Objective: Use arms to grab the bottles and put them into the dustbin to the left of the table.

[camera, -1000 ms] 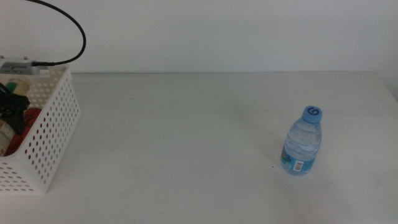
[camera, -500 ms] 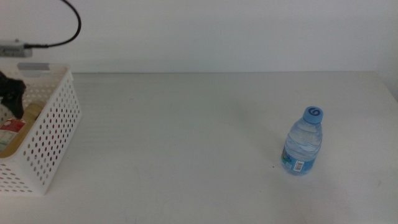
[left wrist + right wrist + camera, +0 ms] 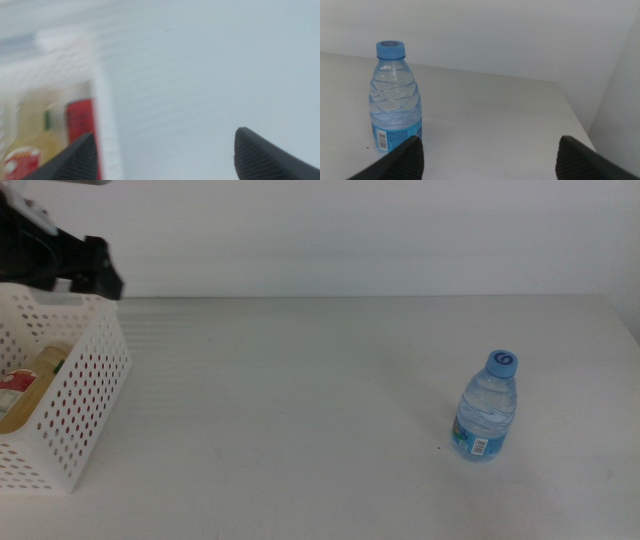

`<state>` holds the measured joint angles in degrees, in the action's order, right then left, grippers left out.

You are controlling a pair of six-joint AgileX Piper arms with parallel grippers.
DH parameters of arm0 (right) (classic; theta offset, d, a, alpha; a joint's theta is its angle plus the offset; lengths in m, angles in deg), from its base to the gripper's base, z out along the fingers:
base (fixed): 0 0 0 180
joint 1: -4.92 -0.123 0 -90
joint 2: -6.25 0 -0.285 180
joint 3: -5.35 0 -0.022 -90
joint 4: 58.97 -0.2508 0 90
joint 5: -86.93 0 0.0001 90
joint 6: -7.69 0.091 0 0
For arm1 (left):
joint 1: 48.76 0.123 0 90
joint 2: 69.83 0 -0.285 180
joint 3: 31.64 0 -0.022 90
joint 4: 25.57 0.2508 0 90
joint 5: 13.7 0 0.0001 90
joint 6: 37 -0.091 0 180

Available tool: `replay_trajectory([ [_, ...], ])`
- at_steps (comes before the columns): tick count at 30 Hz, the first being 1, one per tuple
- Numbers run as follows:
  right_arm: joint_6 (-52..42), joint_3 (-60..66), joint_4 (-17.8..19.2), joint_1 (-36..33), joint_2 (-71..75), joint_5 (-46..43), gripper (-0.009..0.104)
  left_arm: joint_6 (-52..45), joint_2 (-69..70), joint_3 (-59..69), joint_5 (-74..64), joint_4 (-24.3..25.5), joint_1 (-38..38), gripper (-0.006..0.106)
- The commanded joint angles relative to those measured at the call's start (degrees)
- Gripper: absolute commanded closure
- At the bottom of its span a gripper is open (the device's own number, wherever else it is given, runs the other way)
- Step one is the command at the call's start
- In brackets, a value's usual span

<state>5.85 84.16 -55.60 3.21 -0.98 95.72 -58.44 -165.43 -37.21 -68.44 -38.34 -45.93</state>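
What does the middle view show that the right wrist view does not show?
Of the two, only the middle view shows the dustbin at the table's left, with a yellow bottle lying inside it, and the left gripper above its far rim. Only the right wrist view shows the right gripper, its jaws wide open with nothing between them, close to the water bottle. Both show that upright blue-capped bottle and the white table.

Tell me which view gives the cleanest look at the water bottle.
Right wrist view: the water bottle stands upright, close and sharp, blue cap and label readable. The middle view shows it whole but small, standing on the table. The left wrist view doesn't show it.
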Motion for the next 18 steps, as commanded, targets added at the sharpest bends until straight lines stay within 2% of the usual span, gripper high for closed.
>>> replay_trajectory([
  [1, -0.6, -0.4, 0.8, 0.3, 1.6, -4.4, 0.011, -4.2, 7.3, 3.0, 6.7, -5.2, -2.6, 0.010],
  [8, -0.6, -0.4, 0.8, 0.3, 1.6, -4.4, 0.011, -12.0, 22.4, 17.0, 15.9, -14.5, -9.6, 0.010],
  [18, -0.6, -0.4, 0.8, 0.3, 1.6, -4.4, 0.011, -11.7, 36.1, 25.3, 15.9, -17.2, -11.3, 0.010],
])
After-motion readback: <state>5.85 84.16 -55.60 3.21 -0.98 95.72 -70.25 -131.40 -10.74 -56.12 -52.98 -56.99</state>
